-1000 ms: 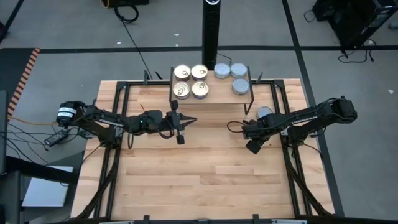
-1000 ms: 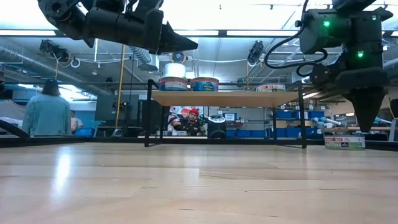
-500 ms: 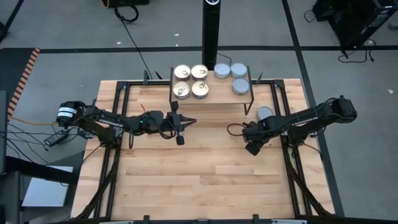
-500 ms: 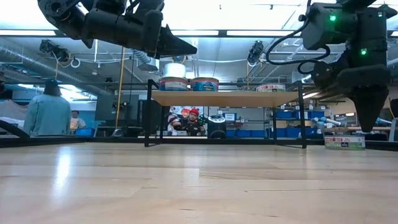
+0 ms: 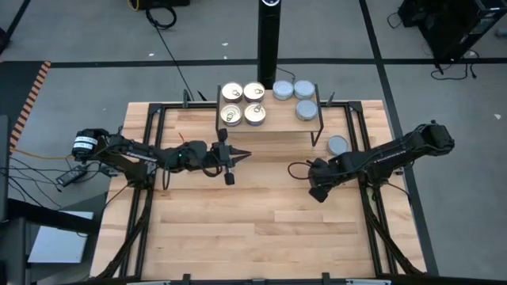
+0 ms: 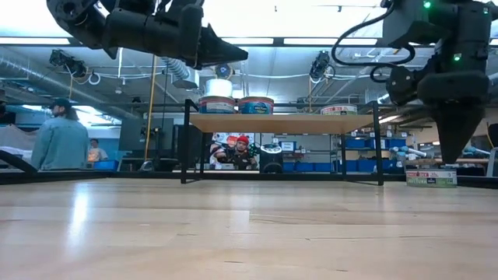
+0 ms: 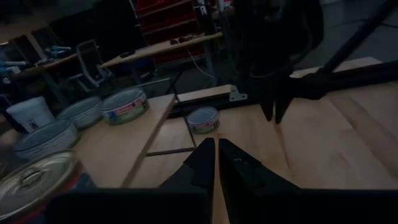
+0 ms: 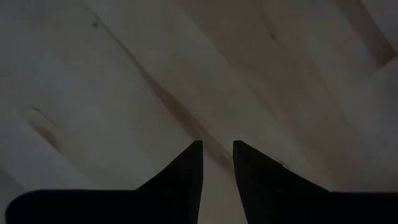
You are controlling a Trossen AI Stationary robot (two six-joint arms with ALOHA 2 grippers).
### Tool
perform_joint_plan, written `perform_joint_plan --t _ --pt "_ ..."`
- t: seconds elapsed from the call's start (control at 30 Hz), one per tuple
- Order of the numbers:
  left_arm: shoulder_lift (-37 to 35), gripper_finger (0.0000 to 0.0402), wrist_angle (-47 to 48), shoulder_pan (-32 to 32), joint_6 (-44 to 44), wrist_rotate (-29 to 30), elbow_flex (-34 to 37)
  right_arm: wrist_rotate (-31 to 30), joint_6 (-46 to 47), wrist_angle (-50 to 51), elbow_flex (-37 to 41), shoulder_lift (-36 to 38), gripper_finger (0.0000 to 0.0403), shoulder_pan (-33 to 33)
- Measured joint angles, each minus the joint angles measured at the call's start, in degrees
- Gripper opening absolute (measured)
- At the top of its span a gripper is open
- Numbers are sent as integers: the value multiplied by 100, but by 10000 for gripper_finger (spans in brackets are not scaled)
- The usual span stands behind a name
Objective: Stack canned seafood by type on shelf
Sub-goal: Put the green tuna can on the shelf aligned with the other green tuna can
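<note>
Shelf [image 5: 269, 127] stood at upper centre of the high view, at the far edge of the bench [image 5: 261, 229]. On it: four gold-lidded tins [image 5: 243, 104] grouped at its left end, three blue-grey tins [image 5: 295, 93] at its right end. The fourth blue-grey tin [image 5: 337, 144] lay on the bench just right of the shelf's right legs, apart from the rest.

A black post [image 5: 268, 43] rose behind the shelf; black frame rails [image 5: 146, 198] ran along the bench sides. In the low view a person [image 6: 54, 144] stood in the room beyond, at far left.

Left tool [image 5: 230, 155] hung empty, fingers clenched, left of centre, just below the shelf's left end. Right tool [image 5: 318, 192] hovered over bare bench, fingers slightly parted and gripping nothing; the lone tin lay up and to the right of it, near but not touching
</note>
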State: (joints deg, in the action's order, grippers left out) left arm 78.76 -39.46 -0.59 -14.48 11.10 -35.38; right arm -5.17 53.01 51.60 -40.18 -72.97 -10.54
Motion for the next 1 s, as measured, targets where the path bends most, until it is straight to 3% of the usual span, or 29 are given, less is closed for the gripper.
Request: perform_joint_plan --t 0.43,1.0 --pt "-2 25 22 304 0 -24 0 -529 100 -514 0 0 103 -289" --pt "-2 25 21 296 -16 -20 0 -501 -76 -744 -2 0 103 -119"
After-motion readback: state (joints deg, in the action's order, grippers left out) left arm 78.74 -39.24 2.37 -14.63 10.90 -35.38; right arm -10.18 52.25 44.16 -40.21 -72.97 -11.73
